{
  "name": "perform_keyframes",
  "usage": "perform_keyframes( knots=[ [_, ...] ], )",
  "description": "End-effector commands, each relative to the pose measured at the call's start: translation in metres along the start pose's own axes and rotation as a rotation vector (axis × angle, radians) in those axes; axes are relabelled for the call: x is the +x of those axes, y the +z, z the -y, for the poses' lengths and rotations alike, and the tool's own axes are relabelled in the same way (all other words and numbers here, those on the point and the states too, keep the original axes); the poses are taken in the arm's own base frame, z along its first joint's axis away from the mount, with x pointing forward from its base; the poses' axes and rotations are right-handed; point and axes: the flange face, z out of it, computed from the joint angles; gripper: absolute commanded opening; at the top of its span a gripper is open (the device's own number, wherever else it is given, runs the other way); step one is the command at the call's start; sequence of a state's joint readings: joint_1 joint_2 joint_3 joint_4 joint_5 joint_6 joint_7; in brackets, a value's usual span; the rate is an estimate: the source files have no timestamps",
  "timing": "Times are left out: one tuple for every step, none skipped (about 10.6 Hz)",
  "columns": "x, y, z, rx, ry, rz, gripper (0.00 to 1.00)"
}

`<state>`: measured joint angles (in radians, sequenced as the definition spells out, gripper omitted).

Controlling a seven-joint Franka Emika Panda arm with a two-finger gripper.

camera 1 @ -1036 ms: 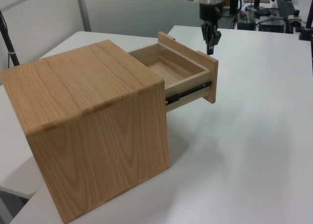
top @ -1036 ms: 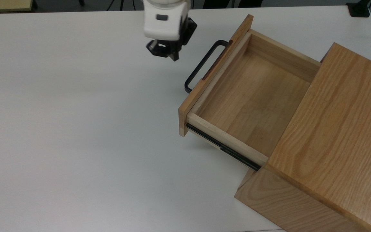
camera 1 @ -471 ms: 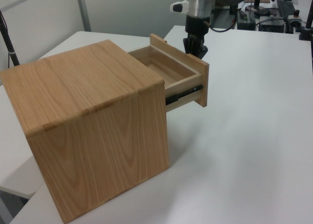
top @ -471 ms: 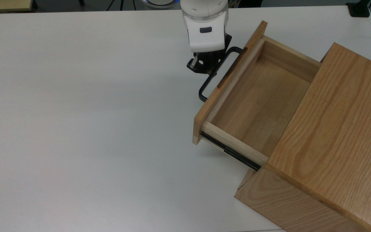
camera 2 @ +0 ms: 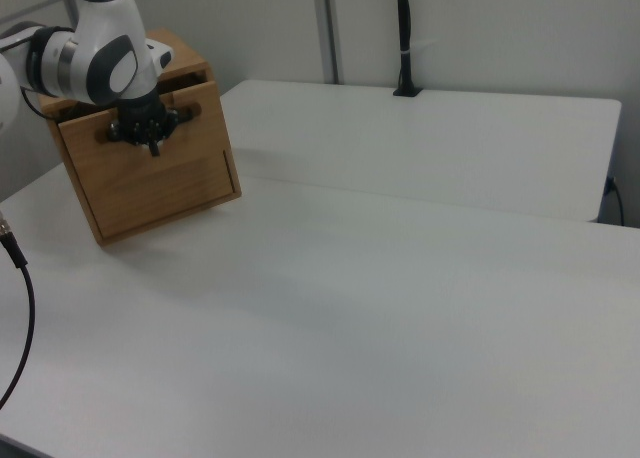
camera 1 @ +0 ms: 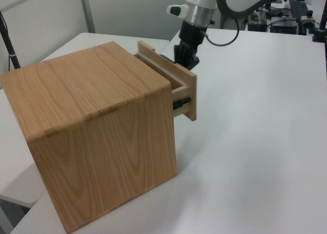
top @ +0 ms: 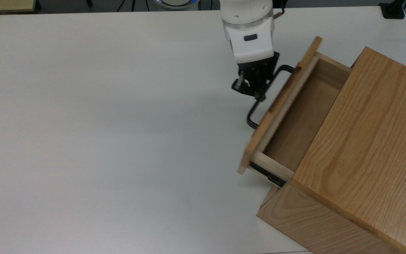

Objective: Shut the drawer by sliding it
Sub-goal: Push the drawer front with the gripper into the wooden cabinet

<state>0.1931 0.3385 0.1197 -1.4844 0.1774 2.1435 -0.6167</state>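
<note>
Light grained wooden drawer [top: 287, 116]; matt white tables [top: 100, 123]

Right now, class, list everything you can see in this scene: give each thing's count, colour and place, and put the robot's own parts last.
Tables: two, white, under everything.
Cabinet: one, light wood grain, on one table at the top view's right.
Drawer: one, pale wood, partly open, sticking out of the cabinet toward the top view's left.
Handle: one, black, U-shaped, on the drawer's front panel.
Rail: one seen, black, along the drawer's side.
Pole: one, black, at the tables' far edge in the right view.
Arm: one, white, reaching in from the top view's top edge.
Claw: one, black, against the handle.
</note>
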Motion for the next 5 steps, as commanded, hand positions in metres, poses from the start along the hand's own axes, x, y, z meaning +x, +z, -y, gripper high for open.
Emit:
perform_keyframes(
  knots=[
    [0.027,0.008,0.018,-0.021,0.023,-0.145,0.0],
    [0.034,0.008,0.023,-0.034,0.04,-0.182,0.0],
    [0.038,0.008,0.025,-0.047,0.043,-0.21,0.0],
    [0.045,0.008,0.035,-0.049,0.031,-0.233,0.0],
    [0.049,0.015,0.036,-0.059,0.044,-0.264,0.0]
  ],
)
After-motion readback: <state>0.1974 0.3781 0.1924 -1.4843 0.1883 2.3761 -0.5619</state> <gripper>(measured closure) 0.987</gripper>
